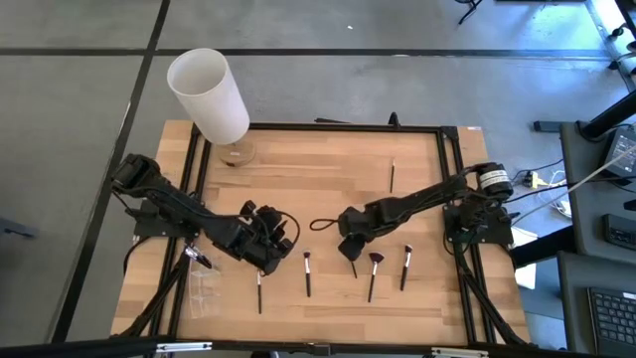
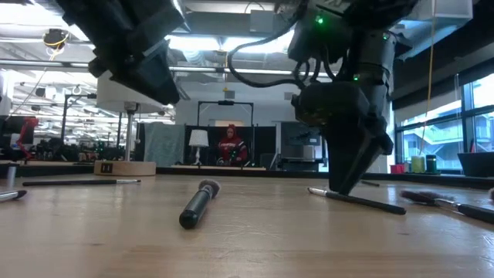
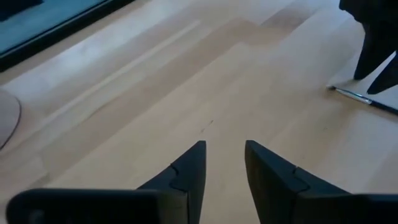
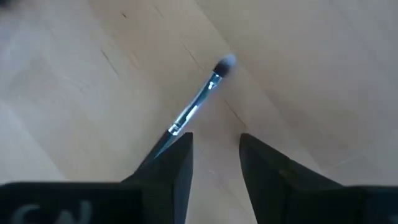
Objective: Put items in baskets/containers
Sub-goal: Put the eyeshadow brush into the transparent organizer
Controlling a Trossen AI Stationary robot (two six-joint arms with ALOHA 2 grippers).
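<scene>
Brushes lie scattered on the wooden table, and the right gripper is down among them; its fingers stand slightly parted, tips at the tabletop, with a slim brush lying just beside one finger rather than between them, so nothing is pinched. My guess is that closing from here would nudge the handle aside and roll it away, since the brush sits off-centre. Nearby rest a fan-headed brush and two more. The left gripper hovers over bare wood, fingers a little apart and empty. A clear container sits near the table's front left, well apart from the right gripper; a white cylinder stands at the far corner.
</scene>
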